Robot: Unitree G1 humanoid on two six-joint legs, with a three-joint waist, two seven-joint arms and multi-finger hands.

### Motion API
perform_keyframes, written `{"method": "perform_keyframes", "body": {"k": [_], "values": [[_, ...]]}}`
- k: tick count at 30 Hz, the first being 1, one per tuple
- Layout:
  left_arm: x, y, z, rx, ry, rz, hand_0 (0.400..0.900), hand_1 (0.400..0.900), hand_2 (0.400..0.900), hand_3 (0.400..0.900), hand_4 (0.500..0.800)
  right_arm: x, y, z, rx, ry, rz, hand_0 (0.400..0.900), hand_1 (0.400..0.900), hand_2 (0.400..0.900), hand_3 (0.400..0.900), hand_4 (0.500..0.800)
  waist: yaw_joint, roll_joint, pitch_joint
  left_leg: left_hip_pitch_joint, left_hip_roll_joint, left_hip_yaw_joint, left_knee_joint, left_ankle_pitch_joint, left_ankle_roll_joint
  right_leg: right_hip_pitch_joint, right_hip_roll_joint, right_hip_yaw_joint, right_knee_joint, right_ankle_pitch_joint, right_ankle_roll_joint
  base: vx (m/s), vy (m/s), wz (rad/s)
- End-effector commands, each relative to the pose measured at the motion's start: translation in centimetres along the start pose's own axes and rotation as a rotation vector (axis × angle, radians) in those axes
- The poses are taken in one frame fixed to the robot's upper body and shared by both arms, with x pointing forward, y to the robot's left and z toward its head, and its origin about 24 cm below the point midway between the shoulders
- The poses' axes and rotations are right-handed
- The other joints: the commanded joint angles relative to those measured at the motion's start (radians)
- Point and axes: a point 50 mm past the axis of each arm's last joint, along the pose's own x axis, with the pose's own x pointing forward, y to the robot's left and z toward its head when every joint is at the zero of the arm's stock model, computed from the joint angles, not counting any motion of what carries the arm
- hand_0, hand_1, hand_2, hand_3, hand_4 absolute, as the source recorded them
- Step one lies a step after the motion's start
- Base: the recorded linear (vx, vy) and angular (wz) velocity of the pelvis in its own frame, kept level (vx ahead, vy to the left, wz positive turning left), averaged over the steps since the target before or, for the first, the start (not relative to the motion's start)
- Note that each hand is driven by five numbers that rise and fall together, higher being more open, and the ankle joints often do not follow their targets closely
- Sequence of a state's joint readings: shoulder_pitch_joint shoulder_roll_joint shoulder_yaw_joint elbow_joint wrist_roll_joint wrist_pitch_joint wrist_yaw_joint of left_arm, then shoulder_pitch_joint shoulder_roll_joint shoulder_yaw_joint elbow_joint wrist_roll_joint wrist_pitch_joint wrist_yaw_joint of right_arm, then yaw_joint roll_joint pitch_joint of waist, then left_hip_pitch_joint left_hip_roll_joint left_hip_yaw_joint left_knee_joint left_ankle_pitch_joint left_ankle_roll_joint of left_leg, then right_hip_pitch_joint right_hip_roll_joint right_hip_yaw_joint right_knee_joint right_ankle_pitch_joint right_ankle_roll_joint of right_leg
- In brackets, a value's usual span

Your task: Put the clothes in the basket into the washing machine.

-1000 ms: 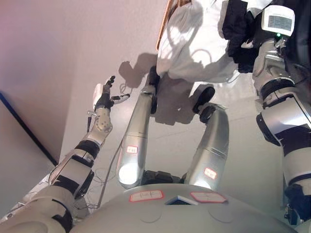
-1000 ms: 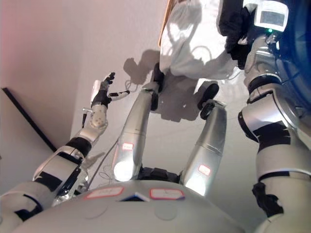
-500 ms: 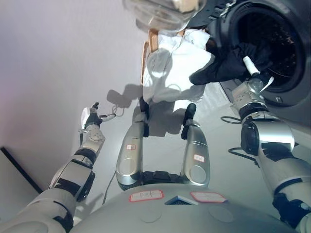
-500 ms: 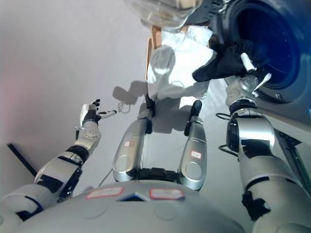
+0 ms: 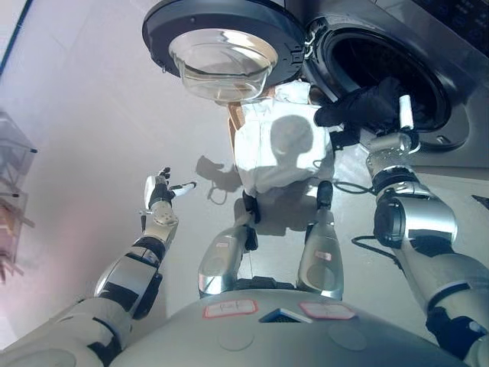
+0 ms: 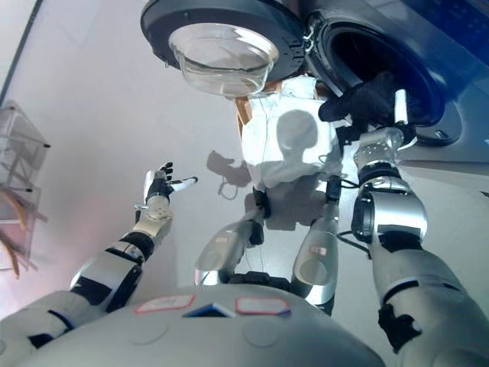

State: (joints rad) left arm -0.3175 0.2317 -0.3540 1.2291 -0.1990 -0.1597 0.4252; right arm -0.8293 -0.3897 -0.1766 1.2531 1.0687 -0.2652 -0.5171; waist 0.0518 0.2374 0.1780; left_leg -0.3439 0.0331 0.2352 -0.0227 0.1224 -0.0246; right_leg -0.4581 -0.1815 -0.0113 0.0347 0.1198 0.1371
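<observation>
The washing machine (image 5: 451,115) stands at the upper right, its round door (image 5: 225,46) swung open to the left and its dark drum (image 5: 378,65) showing. My right hand (image 5: 388,122) is raised at the lower edge of the drum's mouth, shut on a black garment (image 5: 359,107) that hangs partly inside the opening. Below the door sits the basket (image 5: 234,115), lined with white cloth (image 5: 279,153). My left hand (image 5: 162,193) is open over the floor at the left, away from the basket and holding nothing.
A clear plastic rack (image 5: 11,191) stands at the far left edge. The open door juts out above the basket. Pale floor stretches between the rack and the basket.
The camera has tilted up, bringing the door and drum into view. My right hand has carried the black garment from above the basket up to the drum's mouth. The left hand stays spread.
</observation>
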Motion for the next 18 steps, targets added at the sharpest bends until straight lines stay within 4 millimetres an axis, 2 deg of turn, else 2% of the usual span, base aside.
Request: {"method": "perform_keyframes", "body": {"k": [1,2,5,11,12,13,14,18], "values": [[0.7,2.3,-0.3,-0.027,0.021,0.082,0.900,0.900,0.900,0.900,0.800,-2.0,7.0,8.2,0.163,-0.229,0.200,0.400,0.400,0.400,0.400,0.500,0.022,0.066,0.011,-0.119,0.025,-0.066,0.003,0.048,-0.071,-0.140,0.019,-0.020,0.182,-0.094,-0.017,-0.07,-0.017,0.16],[0.7,2.6,-0.2,-0.031,0.011,0.090,0.900,0.900,0.900,0.900,0.800,-2.5,8.0,9.7,0.189,-0.267,0.226,0.400,0.400,0.400,0.400,0.500,0.032,0.081,0.022,-0.146,0.028,-0.067,0.012,0.055,-0.072,-0.174,0.013,-0.023,0.221,-0.109,-0.020,-0.09,-0.042,0.29],[0.5,2.7,-0.6,-0.018,-0.008,0.079,0.900,0.900,0.900,0.900,0.800,-3.2,8.6,13.7,0.246,-0.357,0.245,0.400,0.400,0.400,0.400,0.500,0.053,0.110,0.038,-0.216,0.034,-0.071,0.064,0.062,-0.082,-0.241,0.003,-0.027,0.325,-0.154,-0.032,-0.06,-0.096,0.45],[0.0,3.5,-2.4,0.024,-0.007,0.065,0.900,0.900,0.900,0.900,0.800,-4.6,9.6,19.3,0.237,-0.498,0.298,0.400,0.400,0.400,0.400,0.500,0.097,0.118,0.063,-0.297,0.058,-0.093,0.106,0.080,-0.104,-0.340,0.003,-0.035,0.472,-0.227,-0.050,0.01,-0.126,0.31],[0.0,3.5,-2.4,0.023,-0.008,0.064,0.900,0.900,0.900,0.900,0.800,-4.7,9.6,19.4,0.237,-0.499,0.299,0.400,0.400,0.400,0.400,0.500,0.097,0.118,0.061,-0.301,0.057,-0.093,0.106,0.080,-0.105,-0.347,0.002,-0.034,0.479,-0.230,-0.050,0.02,-0.117,0.20],[0.0,3.3,-2.1,0.027,-0.020,0.059,0.900,0.900,0.900,0.900,0.800,-5.1,10.0,20.0,0.219,-0.524,0.317,0.400,0.400,0.400,0.400,0.500,0.102,0.115,0.065,-0.306,0.062,-0.097,0.103,0.083,-0.108,-0.358,0.005,-0.035,0.491,-0.240,-0.051,0.02,-0.131,0.22],[0.1,3.8,-1.7,0.022,-0.041,0.065,0.900,0.900,0.900,0.900,0.800,-5.8,10.3,21.5,0.222,-0.571,0.340,0.400,0.400,0.400,0.400,0.500,0.111,0.111,0.072,-0.312,0.066,-0.109,0.097,0.090,-0.112,-0.371,0.008,-0.044,0.514,-0.253,-0.057,0.02,-0.130,0.22],[0.1,3.5,-1.2,0.035,-0.075,0.038,0.900,0.900,0.900,0.900,0.800,-7.1,11.1,23.4,0.189,-0.641,0.389,0.400,0.400,0.400,0.400,0.500,0.124,0.099,0.076,-0.310,0.069,-0.134,0.061,0.110,-0.125,-0.390,0.011,-0.056,0.544,-0.275,-0.061,0.04,-0.112,0.23]]}}
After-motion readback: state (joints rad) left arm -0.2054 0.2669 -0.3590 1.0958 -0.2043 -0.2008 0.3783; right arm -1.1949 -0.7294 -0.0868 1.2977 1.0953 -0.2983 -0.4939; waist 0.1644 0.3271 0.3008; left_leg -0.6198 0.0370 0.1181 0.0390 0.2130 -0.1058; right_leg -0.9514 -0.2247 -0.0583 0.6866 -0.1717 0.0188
